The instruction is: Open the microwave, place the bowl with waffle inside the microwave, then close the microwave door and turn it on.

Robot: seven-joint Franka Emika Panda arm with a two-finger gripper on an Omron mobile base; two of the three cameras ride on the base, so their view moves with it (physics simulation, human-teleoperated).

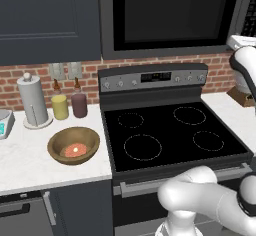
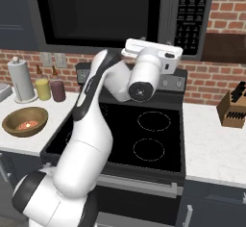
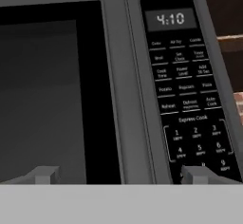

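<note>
The microwave (image 1: 170, 15) hangs above the stove with its black glass microwave door (image 3: 52, 90) shut. Its button panel (image 3: 187, 90) shows 4:10. My gripper (image 3: 121, 175) is open, close in front of the microwave's right part. One of its fingertips (image 3: 45, 174) is before the glass and the other before the keypad, with the door's grey vertical handle strip (image 3: 135, 90) between them. Nothing is held. The brown wooden bowl (image 1: 74, 145) sits on the white counter left of the stove, with the reddish waffle (image 1: 75, 150) inside it. The bowl (image 2: 25, 121) also appears at the far left in the right base view.
The black stove (image 1: 170, 135) lies below the microwave. A paper towel roll (image 1: 33, 101) and two jars, yellow (image 1: 60, 107) and maroon (image 1: 79, 104), stand behind the bowl. A knife block (image 2: 232, 108) is on the right counter. A dark cabinet (image 1: 47, 17) hangs at the upper left.
</note>
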